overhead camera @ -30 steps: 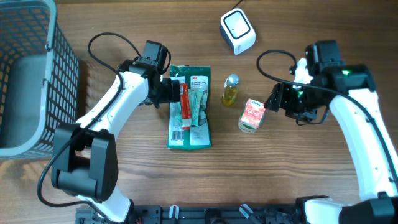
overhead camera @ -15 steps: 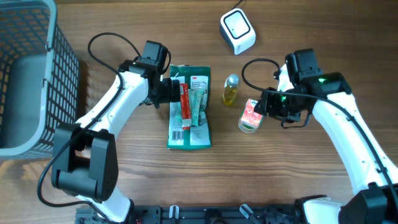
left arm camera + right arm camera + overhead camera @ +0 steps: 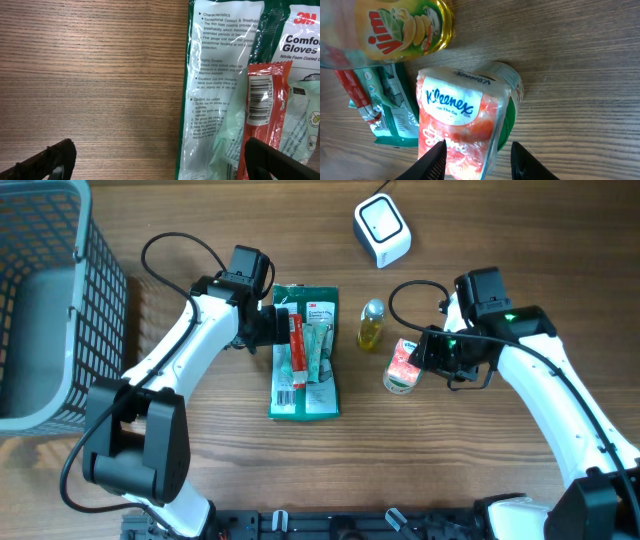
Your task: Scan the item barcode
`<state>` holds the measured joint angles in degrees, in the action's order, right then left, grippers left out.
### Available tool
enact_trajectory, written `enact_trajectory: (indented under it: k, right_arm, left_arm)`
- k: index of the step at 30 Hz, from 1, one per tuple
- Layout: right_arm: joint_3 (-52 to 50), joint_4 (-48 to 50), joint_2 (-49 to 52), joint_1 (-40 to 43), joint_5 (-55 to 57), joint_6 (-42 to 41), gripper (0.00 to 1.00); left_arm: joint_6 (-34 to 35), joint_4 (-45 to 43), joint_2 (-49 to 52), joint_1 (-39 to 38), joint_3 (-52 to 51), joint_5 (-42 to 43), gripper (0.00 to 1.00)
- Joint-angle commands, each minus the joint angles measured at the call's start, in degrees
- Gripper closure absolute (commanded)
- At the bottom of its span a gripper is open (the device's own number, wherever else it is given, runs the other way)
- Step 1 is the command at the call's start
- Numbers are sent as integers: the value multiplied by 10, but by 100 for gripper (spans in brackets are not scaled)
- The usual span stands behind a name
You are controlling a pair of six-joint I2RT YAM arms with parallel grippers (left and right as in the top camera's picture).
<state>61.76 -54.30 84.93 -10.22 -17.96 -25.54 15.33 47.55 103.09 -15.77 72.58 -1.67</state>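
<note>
Pink Kleenex pack (image 3: 457, 120) lengthwise between right claw (image 3: 479, 147) fingers, logo end farthest.

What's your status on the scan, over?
Left gripper open at glove pack edge. Right gripper closing, straddling Kleenex pack. Green-lidded tub against it, Vim bottle close by.

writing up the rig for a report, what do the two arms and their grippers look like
The left arm and right arm share one build: rounded white links joined by black joint housings. A thin black cable loops loose near each wrist. The right arm shows a small lit green light by its wrist. The gripper fingers are plain black with blunt tips. No markings are readable.
</note>
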Motion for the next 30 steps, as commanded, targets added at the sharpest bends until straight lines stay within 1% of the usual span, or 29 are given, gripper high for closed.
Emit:
enact_trajectory:
  k: [1, 3, 4, 6, 7, 14, 15, 16, 21, 26, 30]
  right_arm:
    - [-23, 13, 4, -3, 5, -16, 58]
    - [-33, 23, 4, -3, 4, -17, 59]
    - [-34, 25, 4, -3, 5, -17, 61]
    - [-33, 27, 4, -3, 4, -17, 73]
    - [-33, 27, 4, -3, 2, -18, 75]
    - [-34, 29, 4, -3, 3, -31, 75]
    - [-34, 29, 4, -3, 3, -30, 81]
    - [-33, 30, 4, -3, 3, -28, 96]
    - [-12, 35, -13, -3, -58, -8, 96]
    - [-11, 59, -52, -4, -190, 47, 96]
    - [-14, 86, -53, -39, -190, 43, 96]
  left_arm:
    - [1, 0, -10, -2, -4, -3, 0]
    - [1, 0, -10, -2, -4, -3, 0]
    - [1, 0, -10, -2, -4, -3, 0]
    - [1, 0, -10, -2, -4, -3, 0]
    - [1, 0, -10, -2, -4, -4, 0]
    - [1, 0, -10, -2, -4, -3, 0]
    - [1, 0, -10, -2, -4, -3, 0]
    - [1, 0, -10, -2, -4, -4, 0]
    - [1, 0, -10, -2, -4, -3, 0]
    - [1, 0, -10, -2, -4, -3, 0]
    - [1, 0, -10, -2, -4, -3, 0]
